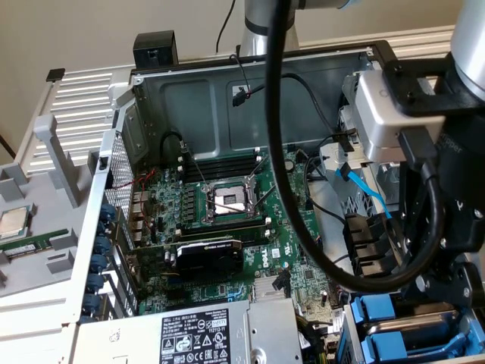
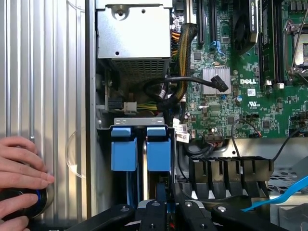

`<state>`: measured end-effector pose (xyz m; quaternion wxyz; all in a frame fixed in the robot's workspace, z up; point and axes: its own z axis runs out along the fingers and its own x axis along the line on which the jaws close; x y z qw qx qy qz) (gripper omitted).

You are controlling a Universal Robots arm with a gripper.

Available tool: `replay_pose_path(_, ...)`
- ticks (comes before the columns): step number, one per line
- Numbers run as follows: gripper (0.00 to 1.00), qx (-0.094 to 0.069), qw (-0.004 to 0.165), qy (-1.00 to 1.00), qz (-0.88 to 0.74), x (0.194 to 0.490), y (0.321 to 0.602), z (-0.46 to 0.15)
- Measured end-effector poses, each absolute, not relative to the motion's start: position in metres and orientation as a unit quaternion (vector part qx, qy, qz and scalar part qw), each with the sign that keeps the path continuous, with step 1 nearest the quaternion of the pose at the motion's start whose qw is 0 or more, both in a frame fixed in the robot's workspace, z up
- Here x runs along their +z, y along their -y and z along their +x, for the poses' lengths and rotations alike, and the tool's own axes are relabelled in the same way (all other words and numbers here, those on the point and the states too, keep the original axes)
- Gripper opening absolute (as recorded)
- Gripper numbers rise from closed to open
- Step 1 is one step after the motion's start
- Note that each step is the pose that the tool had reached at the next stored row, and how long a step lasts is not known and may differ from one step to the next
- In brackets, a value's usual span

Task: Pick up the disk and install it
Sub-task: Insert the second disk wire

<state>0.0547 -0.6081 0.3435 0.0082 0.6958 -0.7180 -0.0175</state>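
Two blue-fronted carriers stand side by side in the drive bay at the case's corner. The disk [image 2: 159, 149] is the one in line with my gripper [image 2: 167, 211], and a strip of its silver metal [image 2: 144, 168] shows edge-on beside the blue. My gripper's black fingers [image 2: 155, 211] are drawn close together on the disk's near edge, just above the bay. The other carrier [image 2: 121, 149] sits in the neighbouring slot. In the exterior view the blue carriers [image 1: 383, 318] lie at the lower right, under the arm's black wrist [image 1: 447, 250].
A person's hand [image 2: 19, 168] rests on a black round device [image 2: 29, 204] outside the case wall. Inside the case are the motherboard [image 1: 227, 201], the power supply [image 1: 204, 334], a black fan duct [image 2: 231, 171] and a light blue cable [image 1: 364, 189]. A thick black cable [image 1: 284, 152] hangs across the case.
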Motion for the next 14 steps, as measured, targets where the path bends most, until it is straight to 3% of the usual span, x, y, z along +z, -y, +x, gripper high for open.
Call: replay_pose_path(14,0.16,-0.015,0.005,0.718,0.696,0.3424,0.608,0.0527)
